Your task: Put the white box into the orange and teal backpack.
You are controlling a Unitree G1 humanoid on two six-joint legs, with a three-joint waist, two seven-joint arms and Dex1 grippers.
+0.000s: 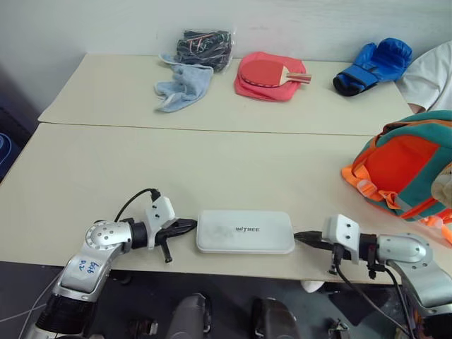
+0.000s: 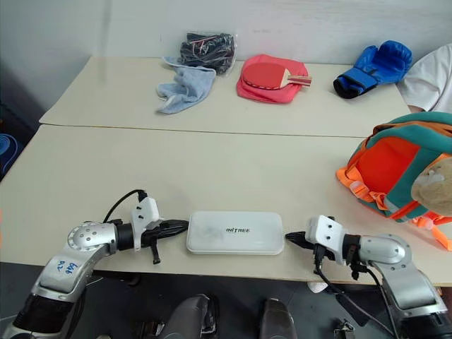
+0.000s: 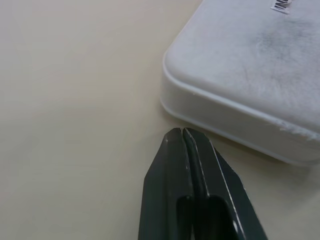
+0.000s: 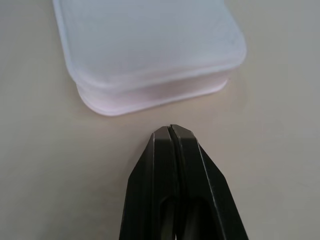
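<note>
1. The white box lies flat near the front edge of the table, its lettered lid up, between the robot's two hands.
2. The left hand, its black fingers pressed together and empty, points at the box's left end, just short of it.
3. The right hand, likewise closed and empty, faces the opposite end, near but apart.
4. The orange and teal backpack sits at the table's right side, well apart from the box.
5. A sound squeeze likely means meeting both short ends level and together, so the box neither skids nor twists.
</note>
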